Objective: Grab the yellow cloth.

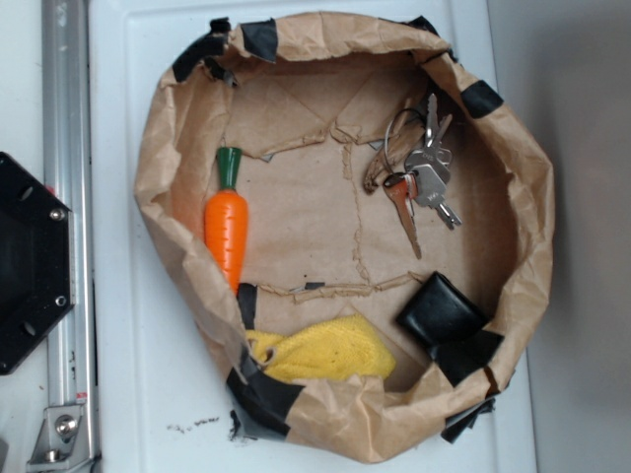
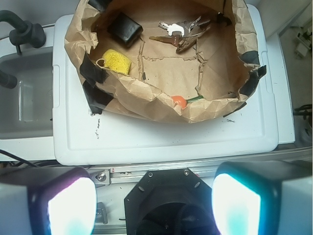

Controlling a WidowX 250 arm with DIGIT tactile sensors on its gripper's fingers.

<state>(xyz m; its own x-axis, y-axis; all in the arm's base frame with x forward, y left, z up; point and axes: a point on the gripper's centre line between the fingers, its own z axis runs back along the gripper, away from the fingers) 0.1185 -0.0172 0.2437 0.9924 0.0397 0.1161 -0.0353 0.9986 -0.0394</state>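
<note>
The yellow cloth lies bunched inside the brown paper bag, against its near wall at the bottom of the exterior view. In the wrist view the yellow cloth sits at the bag's left side, far ahead of my gripper. My fingers stand wide apart at the bottom of the wrist view with nothing between them, high above the black robot base. The gripper itself does not show in the exterior view.
In the bag also lie an orange toy carrot, a bunch of keys and a black box. The bag rests on a white lid. A metal rail and a grey sink lie beside it.
</note>
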